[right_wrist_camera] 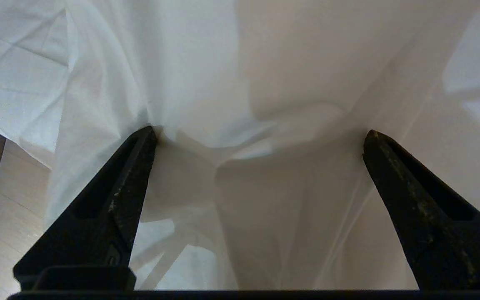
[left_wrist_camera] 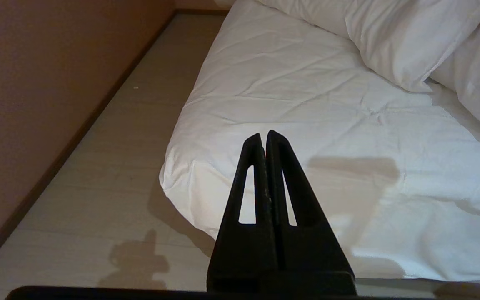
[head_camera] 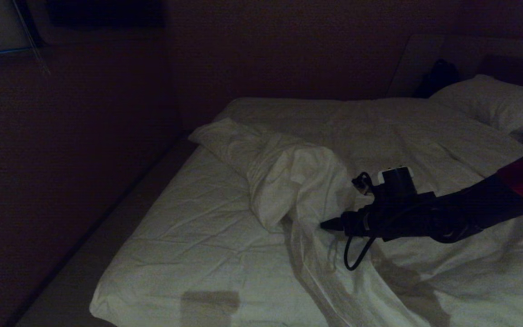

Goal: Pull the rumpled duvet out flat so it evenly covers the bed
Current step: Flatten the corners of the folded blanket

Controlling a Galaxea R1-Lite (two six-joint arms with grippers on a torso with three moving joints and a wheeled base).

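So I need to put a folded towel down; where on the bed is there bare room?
Bare fitted sheet lies free between the wall-side mattress edge and the bunched duvet. It is crowded from the duvet rightward, where the open right gripper presses in.

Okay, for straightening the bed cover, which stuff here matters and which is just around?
Matters:
duvet, bunched up
bed, sheet bare on its left side
right end effector, open at the duvet fold

Just around:
pillow
left end effector, shut, off the bed corner
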